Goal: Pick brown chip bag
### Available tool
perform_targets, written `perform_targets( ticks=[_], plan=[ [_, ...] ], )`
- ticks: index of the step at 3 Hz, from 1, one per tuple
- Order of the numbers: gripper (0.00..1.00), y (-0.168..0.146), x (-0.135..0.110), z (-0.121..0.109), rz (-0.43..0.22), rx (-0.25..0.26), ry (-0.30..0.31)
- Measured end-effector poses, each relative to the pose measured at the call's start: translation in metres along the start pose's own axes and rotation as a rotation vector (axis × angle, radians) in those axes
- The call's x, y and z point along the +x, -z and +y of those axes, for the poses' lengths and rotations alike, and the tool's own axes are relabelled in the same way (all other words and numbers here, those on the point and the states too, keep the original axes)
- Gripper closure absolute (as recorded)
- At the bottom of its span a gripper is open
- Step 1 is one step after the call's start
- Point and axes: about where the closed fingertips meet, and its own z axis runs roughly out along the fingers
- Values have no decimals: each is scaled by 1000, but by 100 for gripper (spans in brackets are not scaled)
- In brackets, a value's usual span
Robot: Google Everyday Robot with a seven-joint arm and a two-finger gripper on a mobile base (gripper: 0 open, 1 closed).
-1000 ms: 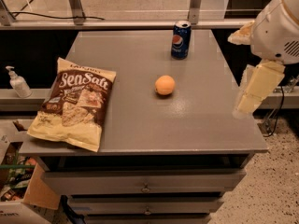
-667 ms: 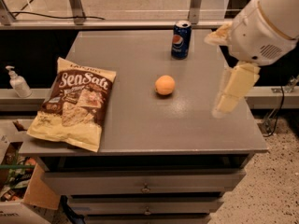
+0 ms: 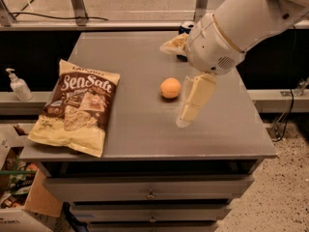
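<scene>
Setting: workshop floor, metal framing and a low ledge behind; work surface is a grey drawer cabinet [image 3: 145,144] with a flat matte top. Item 1, robot arm [image 3: 251,18]: white, enters from the upper right of the view; since a second ago it has swung from the cabinet's right edge in over the middle of the top. Item 2, brown chip bag [image 3: 77,108]: lies flat near the front-left corner of the top, dark upper half with "Sea Salt" lettering, pale yellow lower half, one corner just over the front edge; position unchanged, untouched. Item 3, gripper [image 3: 176,74]: above the centre of the top, fingers spread wide and holding nothing, one finger [image 3: 195,98] hanging down just right of the orange, the other pointing left near the can; well apart from the bag. Item 4, orange [image 3: 170,88]: mid-table, unmoved, between gripper and bag. Item 5, blue can [image 3: 186,27]: at the back, now mostly hidden behind the wrist. Item 6, pump bottle [image 3: 18,86]: on the ledge at left. Assessment: the approach is under way and heading the right direction, no grasp yet; the remaining travel is leftward and forward, and the path must pass over or around the orange without knocking it
</scene>
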Motion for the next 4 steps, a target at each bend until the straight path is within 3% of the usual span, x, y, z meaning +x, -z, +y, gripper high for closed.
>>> perform_targets(
  ticks=[1,2,4],
  plan=[
    [0,0,0,0,0,0,0],
    [0,-10,-5,-1,-52,-24,22],
    [0,-88,-61,-5,-202,-144,164]
  ],
)
